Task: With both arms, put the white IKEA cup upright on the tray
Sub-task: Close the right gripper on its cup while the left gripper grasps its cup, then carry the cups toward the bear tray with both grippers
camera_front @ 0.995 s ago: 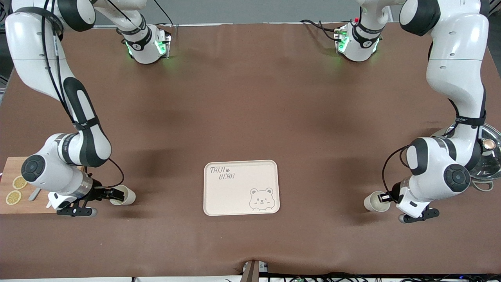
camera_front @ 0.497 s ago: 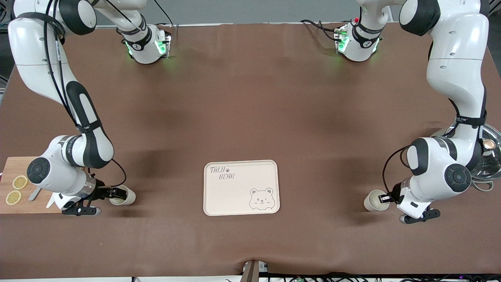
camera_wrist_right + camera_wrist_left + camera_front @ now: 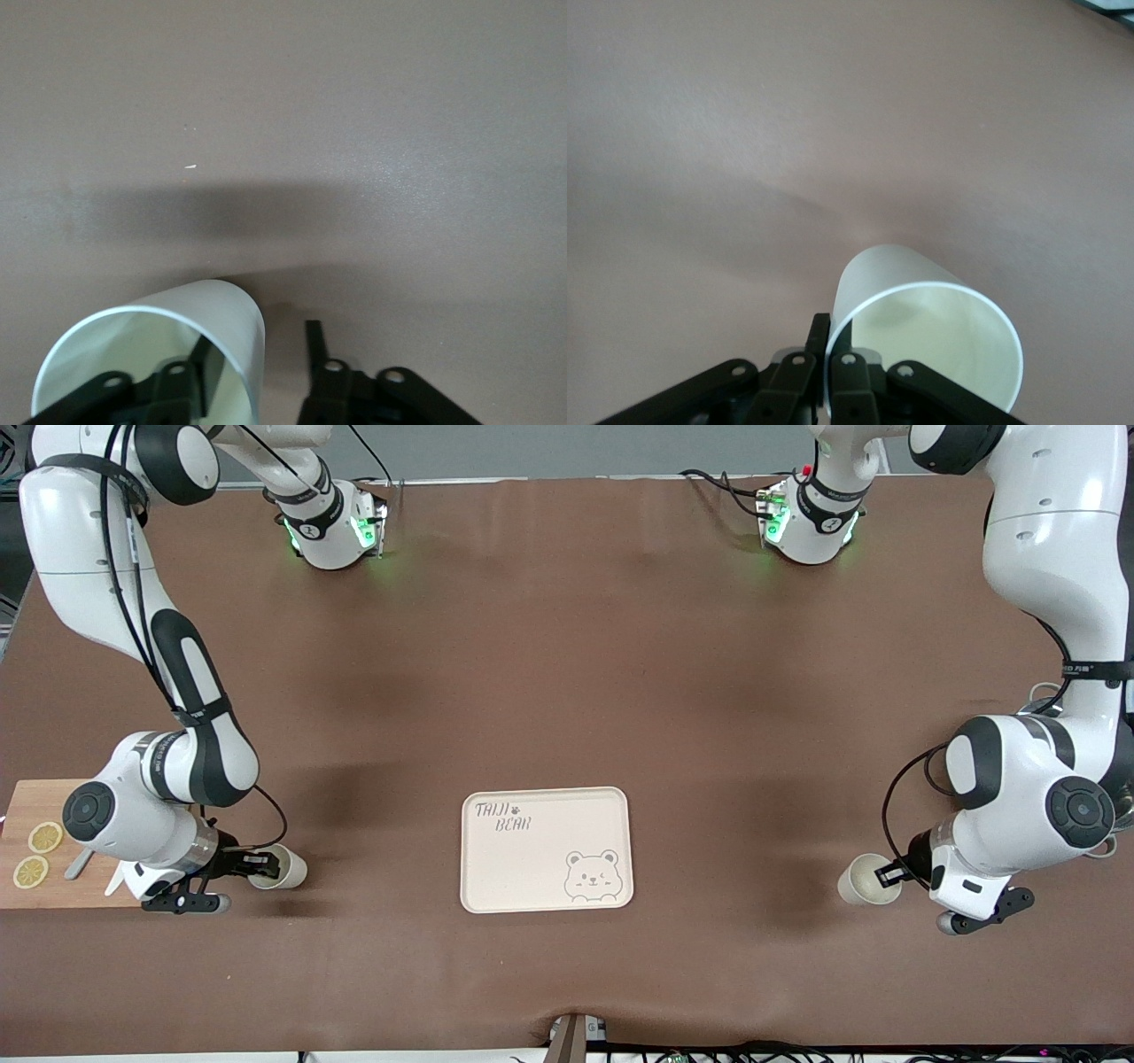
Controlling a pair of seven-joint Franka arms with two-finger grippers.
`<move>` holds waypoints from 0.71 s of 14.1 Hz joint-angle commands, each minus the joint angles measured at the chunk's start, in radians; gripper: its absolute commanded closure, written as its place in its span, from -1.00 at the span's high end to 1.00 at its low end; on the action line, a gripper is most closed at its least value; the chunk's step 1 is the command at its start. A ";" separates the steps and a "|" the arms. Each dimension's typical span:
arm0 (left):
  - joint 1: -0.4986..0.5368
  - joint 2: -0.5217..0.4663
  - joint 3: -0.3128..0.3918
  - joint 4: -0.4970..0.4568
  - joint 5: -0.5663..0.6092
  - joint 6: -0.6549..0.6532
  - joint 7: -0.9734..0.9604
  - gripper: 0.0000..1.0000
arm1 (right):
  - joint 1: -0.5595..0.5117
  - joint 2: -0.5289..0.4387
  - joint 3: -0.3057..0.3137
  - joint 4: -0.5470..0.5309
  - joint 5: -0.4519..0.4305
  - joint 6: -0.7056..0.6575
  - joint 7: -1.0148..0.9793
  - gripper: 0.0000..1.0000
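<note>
Two white cups are on their sides, one lying on the brown table at the right arm's end, one held up off it at the left arm's end. The cream tray (image 3: pixel 496 868) with "TAIJI BEAR" lettering sits between them, with nothing on it. My left gripper (image 3: pixel 889 875) is shut on the rim of the cup (image 3: pixel 861 882) at the left arm's end. The left wrist view shows its fingers (image 3: pixel 830 341) pinching that cup's wall (image 3: pixel 921 292). My right gripper (image 3: pixel 257 861) is open at the other cup (image 3: pixel 283 868). In the right wrist view the gripper (image 3: pixel 259 341) has one finger inside the cup (image 3: pixel 221 310) and one outside, not closed.
A wooden cutting board (image 3: pixel 35 890) with two lemon slices (image 3: pixel 44 837) lies at the right arm's end, partly under that arm. A metal object (image 3: pixel 1123 802) at the left arm's end is mostly hidden by the left arm. The robots' bases stand along the table's top edge.
My left arm has risen almost straight up, lifting its cup by the rim. My right gripper has stayed at its cup, which has barely moved.
</note>
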State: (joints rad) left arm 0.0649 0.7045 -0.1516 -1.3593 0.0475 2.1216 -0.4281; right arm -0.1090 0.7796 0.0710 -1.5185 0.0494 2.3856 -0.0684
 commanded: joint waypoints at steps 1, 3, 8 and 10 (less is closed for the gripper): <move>-0.059 -0.031 0.006 0.000 -0.017 -0.037 -0.076 -1.00 | 0.009 0.012 0.003 0.024 0.014 -0.012 0.002 -0.88; -0.085 -0.033 -0.009 0.011 -0.017 -0.046 -0.145 -1.00 | 0.009 0.012 0.003 0.024 0.015 -0.012 0.006 -1.00; -0.194 -0.028 -0.009 0.035 -0.017 -0.046 -0.320 -1.00 | 0.011 0.012 0.003 0.024 0.015 -0.012 0.006 -1.00; -0.239 -0.025 -0.011 0.037 -0.017 -0.045 -0.356 -1.00 | 0.012 0.010 0.003 0.027 0.014 -0.014 0.006 -1.00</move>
State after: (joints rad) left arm -0.1377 0.6823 -0.1687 -1.3355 0.0472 2.0966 -0.7493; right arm -0.1005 0.7805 0.0726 -1.5158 0.0532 2.3831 -0.0673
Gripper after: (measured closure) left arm 0.965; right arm 0.965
